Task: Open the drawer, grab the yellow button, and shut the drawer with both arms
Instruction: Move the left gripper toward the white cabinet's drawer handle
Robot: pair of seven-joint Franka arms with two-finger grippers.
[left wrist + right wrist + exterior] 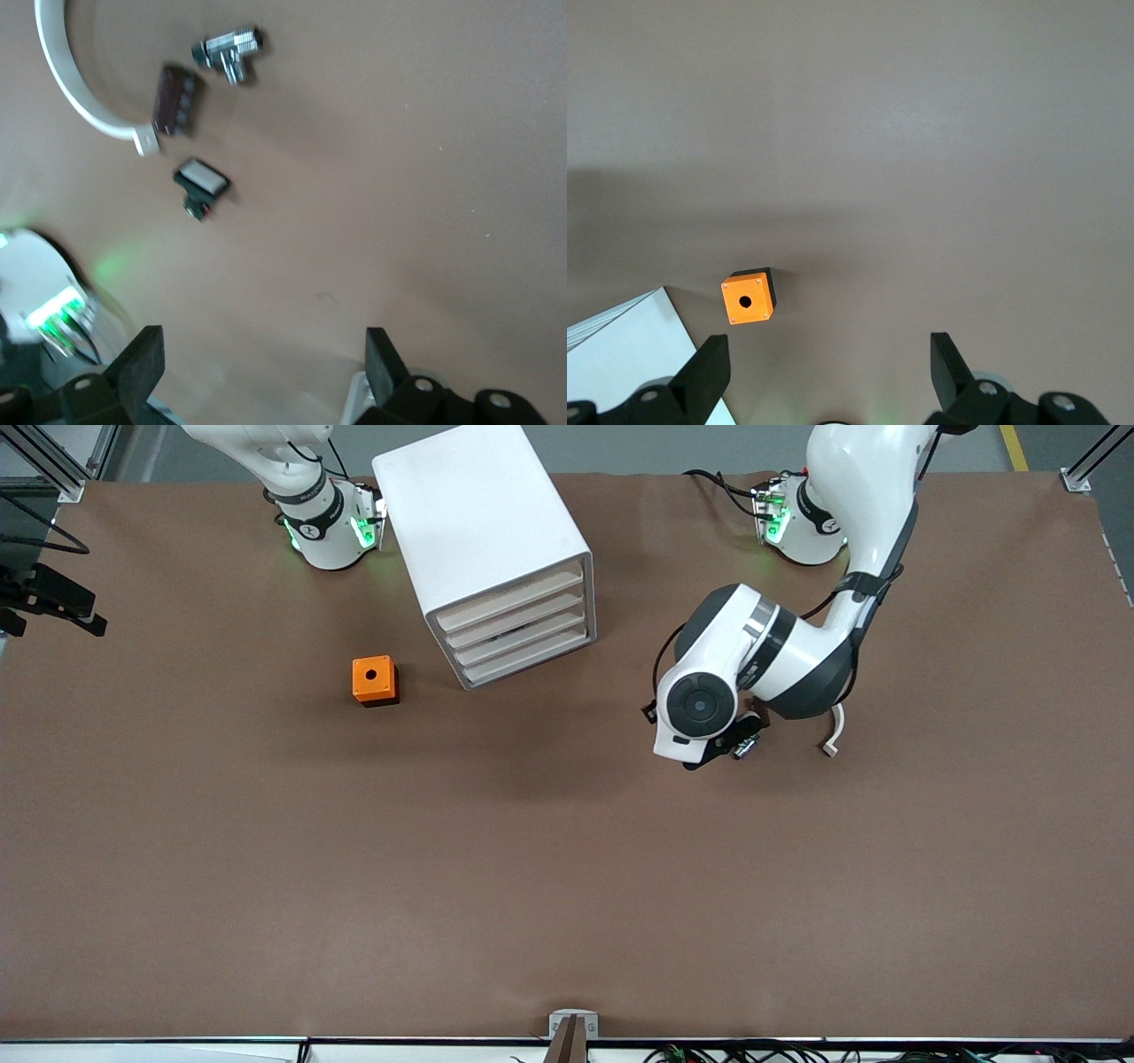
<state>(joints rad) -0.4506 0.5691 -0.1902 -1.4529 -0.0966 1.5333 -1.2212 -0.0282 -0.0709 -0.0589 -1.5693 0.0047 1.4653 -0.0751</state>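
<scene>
The white cabinet (pixel 483 522) stands near the right arm's base. Its uppermost drawer (pixel 512 597) is shut, like the three below it. The button is hidden. My left gripper (pixel 263 372) is open and empty, high over bare table between the cabinet and the left arm's end. In the front view the left arm's wrist (pixel 700 707) covers it. My right gripper (pixel 830 372) is open and empty, up over the table near its base. It looks down on the orange cube (pixel 748 298) and a corner of the cabinet (pixel 620 345). It shows at the left edge of the front view.
The orange cube with a round hole (pixel 374 679) sits beside the cabinet, toward the right arm's end. By the left wrist lie a metal fitting (pixel 228 50), a dark red part (pixel 175 99), a small black part with a white face (pixel 202 181) and a white curved strip (pixel 71 84).
</scene>
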